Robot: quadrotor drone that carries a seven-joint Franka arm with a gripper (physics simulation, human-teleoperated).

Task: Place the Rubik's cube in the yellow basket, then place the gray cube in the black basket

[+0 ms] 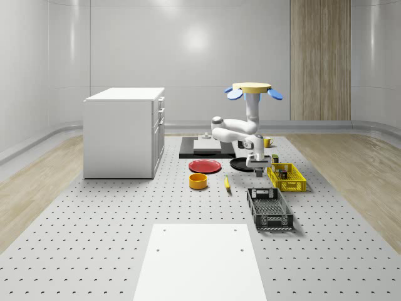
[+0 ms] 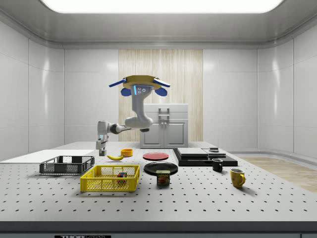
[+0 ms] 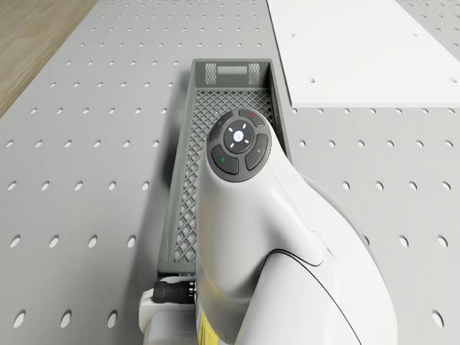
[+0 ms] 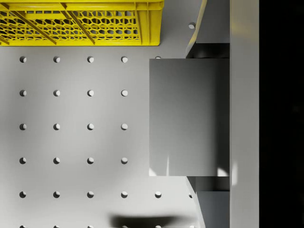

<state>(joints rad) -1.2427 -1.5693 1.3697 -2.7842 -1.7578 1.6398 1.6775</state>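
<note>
The gripper (image 4: pixel 211 116) clamps the gray cube (image 4: pixel 185 116), centre-right in the wrist view. We hover the cube (image 1: pixel 253 89) behind the baskets and should carry it over the black basket (image 1: pixel 270 209), lower right of the whole-scene view, before letting go.

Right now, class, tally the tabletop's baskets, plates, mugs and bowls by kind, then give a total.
Baskets: 2 (yellow basket, black basket)
Plates: 2 (red plate, black plate)
Mugs: 2 (yellow mug, black mug)
Bowls: 1 (yellow bowl)
Total: 7
</note>
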